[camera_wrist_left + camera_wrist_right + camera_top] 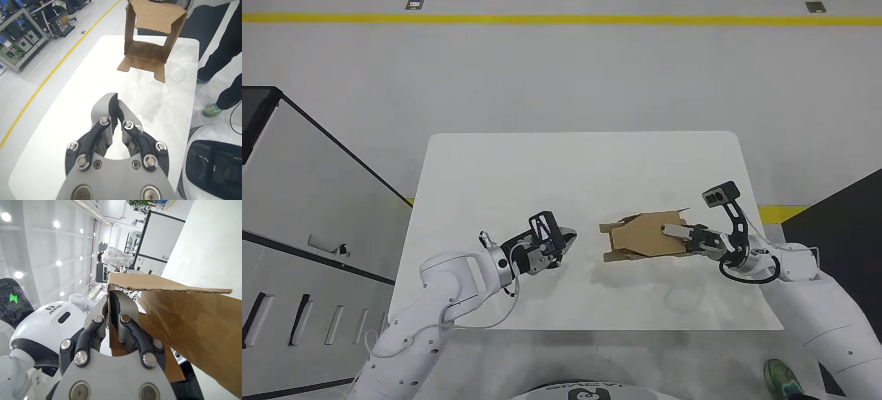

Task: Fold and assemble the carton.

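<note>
while right pincer [112, 295] grips carton [642, 238] edge, closed left pincer [115, 99] sits apart

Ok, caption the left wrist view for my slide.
Left gripper, shut and empty, faces the open brown cardboard carton on the white table.
</note>
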Controlling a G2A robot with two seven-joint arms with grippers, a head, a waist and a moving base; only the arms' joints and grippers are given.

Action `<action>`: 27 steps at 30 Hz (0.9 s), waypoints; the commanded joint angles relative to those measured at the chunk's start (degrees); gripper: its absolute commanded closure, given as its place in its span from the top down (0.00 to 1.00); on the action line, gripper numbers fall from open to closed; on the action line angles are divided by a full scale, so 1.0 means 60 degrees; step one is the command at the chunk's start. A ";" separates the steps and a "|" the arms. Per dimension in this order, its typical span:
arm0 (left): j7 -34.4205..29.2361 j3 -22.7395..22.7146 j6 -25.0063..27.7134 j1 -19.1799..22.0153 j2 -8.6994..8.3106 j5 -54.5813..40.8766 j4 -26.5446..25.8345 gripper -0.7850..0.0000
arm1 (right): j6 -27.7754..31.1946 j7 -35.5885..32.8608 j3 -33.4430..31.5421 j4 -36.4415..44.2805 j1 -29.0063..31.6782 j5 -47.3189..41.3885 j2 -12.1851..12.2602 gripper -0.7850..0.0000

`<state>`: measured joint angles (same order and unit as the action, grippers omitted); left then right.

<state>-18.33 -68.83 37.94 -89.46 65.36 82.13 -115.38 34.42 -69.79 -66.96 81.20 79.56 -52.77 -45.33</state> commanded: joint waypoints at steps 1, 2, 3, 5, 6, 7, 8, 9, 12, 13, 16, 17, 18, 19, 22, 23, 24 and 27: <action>0.0090 0.0090 0.0025 0.0002 -0.0001 0.0018 0.0003 0.00 | -0.0165 0.0255 0.0062 0.0062 0.0057 0.0133 -0.0030 0.00; 0.0110 0.0172 0.0071 0.0028 -0.0002 0.0087 -0.0015 0.00 | -0.0240 0.0350 0.0114 0.0061 0.0072 0.0222 -0.0053 0.00; 0.0164 0.0269 0.0091 0.0049 0.0003 0.0077 -0.0029 0.00 | -0.0292 0.0420 0.0147 0.0058 0.0067 0.0262 -0.0077 0.00; 0.0213 0.0433 0.0061 0.0129 0.0015 0.0077 -0.0009 0.00 | -0.0376 0.0458 0.0205 0.0049 0.0048 0.0186 -0.0128 0.00; 0.0243 0.0502 0.0011 0.0169 0.0023 0.0061 -0.0001 0.00 | -0.0387 0.0448 0.0221 0.0025 0.0021 0.0193 -0.0150 0.00; 0.0274 0.0562 -0.0011 0.0207 0.0029 0.0021 0.0029 0.00 | -0.0392 0.0443 0.0236 0.0001 0.0000 0.0193 -0.0172 0.00; 0.0301 0.0613 -0.0036 0.0245 0.0035 -0.0028 0.0054 0.00 | -0.0414 0.0439 0.0256 -0.0020 -0.0017 0.0176 -0.0195 0.00; 0.0312 0.0665 -0.0024 0.0287 0.0039 -0.0059 0.0070 0.00 | -0.0427 0.0431 0.0270 -0.0039 -0.0036 0.0163 -0.0217 0.00; 0.0268 0.0790 -0.0051 0.0391 0.0044 -0.0058 0.0103 0.00 | -0.0481 0.0330 0.0328 -0.0094 -0.0099 0.0164 -0.0280 0.00; 0.0260 0.0824 -0.0051 0.0415 0.0044 -0.0076 0.0118 0.00 | -0.0498 0.0298 0.0347 -0.0122 -0.0123 0.0198 -0.0300 0.00; 0.0351 0.0894 -0.0072 0.0486 0.0049 -0.0251 0.0133 0.00 | -0.0546 0.0292 0.0395 -0.0196 -0.0175 0.0265 -0.0359 0.00; 0.0345 0.0912 -0.0064 0.0510 0.0047 -0.0271 0.0130 0.00 | -0.0570 0.0301 0.0410 -0.0228 -0.0190 0.0309 -0.0377 0.00; 0.0325 0.0932 -0.0052 0.0529 0.0045 -0.0283 0.0113 0.00 | -0.0607 0.0316 0.0424 -0.0252 -0.0210 0.0363 -0.0394 0.00; 0.0314 0.0950 -0.0050 0.0542 0.0043 -0.0310 0.0093 0.00 | -0.0646 0.0344 0.0435 -0.0279 -0.0228 0.0429 -0.0411 0.00; 0.0294 0.0980 -0.0049 0.0578 0.0035 -0.0400 0.0023 0.00 | -0.0825 0.0536 0.0471 -0.0354 -0.0288 0.0698 -0.0456 0.00; 0.0282 0.0984 -0.0045 0.0587 0.0030 -0.0423 -0.0006 0.00 | -0.0885 0.0607 0.0485 -0.0354 -0.0304 0.0790 -0.0472 0.00; 0.0271 0.0988 -0.0042 0.0593 0.0026 -0.0442 -0.0027 0.00 | -0.0951 0.0672 0.0499 -0.0344 -0.0317 0.0863 -0.0487 0.00; 0.0203 0.1012 -0.0011 0.0613 0.0009 -0.0411 -0.0075 0.00 | -0.1107 0.0765 0.0545 -0.0316 -0.0352 0.1102 -0.0529 0.00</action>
<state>-16.99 -62.83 37.82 -85.81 65.45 79.60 -115.78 28.09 -65.31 -63.78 79.26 77.54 -46.73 -48.43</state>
